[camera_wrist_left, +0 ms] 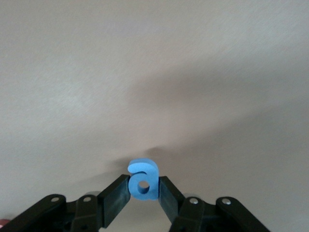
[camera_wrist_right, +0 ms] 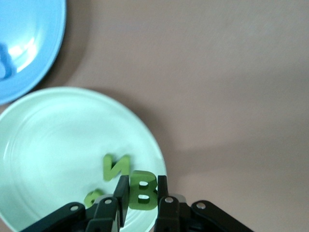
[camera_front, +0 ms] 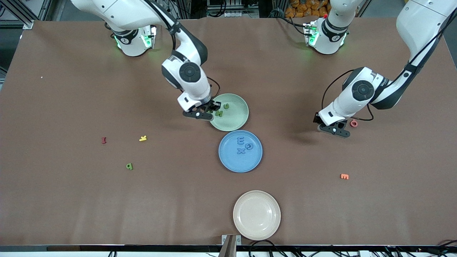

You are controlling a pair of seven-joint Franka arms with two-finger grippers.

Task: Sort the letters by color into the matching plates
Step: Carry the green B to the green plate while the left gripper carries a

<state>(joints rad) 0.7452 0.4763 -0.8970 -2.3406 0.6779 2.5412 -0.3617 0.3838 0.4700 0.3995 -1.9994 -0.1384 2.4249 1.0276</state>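
My right gripper (camera_front: 212, 107) hangs over the rim of the mint green plate (camera_front: 236, 118), shut on a green letter B (camera_wrist_right: 144, 194). Two more green letters lie in that plate: an N (camera_wrist_right: 116, 166) and one partly hidden by a finger (camera_wrist_right: 91, 197). Another green letter (camera_front: 129, 166) lies on the table toward the right arm's end. The blue plate (camera_front: 234, 162) holds three blue letters, among them an E (camera_front: 241, 141). My left gripper (camera_wrist_left: 144, 185) is shut on a blue letter a (camera_wrist_left: 143, 178) over bare table at the left arm's end (camera_front: 333, 129).
A cream plate (camera_front: 256, 228) sits near the front edge. A red letter (camera_front: 104, 140) and a yellow one (camera_front: 143, 138) lie toward the right arm's end. A pink-red letter (camera_front: 353, 123) lies beside the left gripper, and an orange one (camera_front: 344, 176) lies nearer the front camera.
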